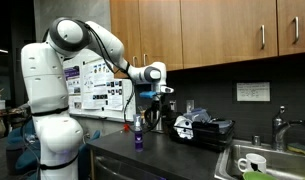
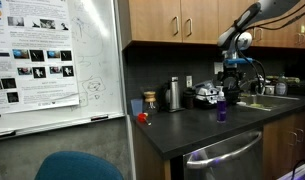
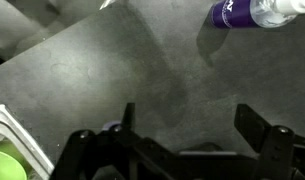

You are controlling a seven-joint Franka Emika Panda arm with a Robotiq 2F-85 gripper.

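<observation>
My gripper (image 3: 187, 125) hangs open and empty above the dark countertop (image 3: 122, 70). In both exterior views it hovers high over the counter (image 1: 155, 100) (image 2: 230, 78). A small purple bottle with a clear top (image 3: 250, 12) stands at the upper right of the wrist view. It also shows in both exterior views (image 1: 138, 137) (image 2: 221, 110), below the gripper and a little to one side. Nothing lies between the fingers.
A sink (image 1: 254, 160) with a white cup and a green object sits at the counter's end; its edge shows in the wrist view (image 3: 12, 150). A black appliance (image 1: 200, 128), a steel canister (image 2: 174, 93), a small red item (image 2: 142, 117), a whiteboard (image 2: 62, 60) and upper cabinets (image 1: 212, 30) surround the counter.
</observation>
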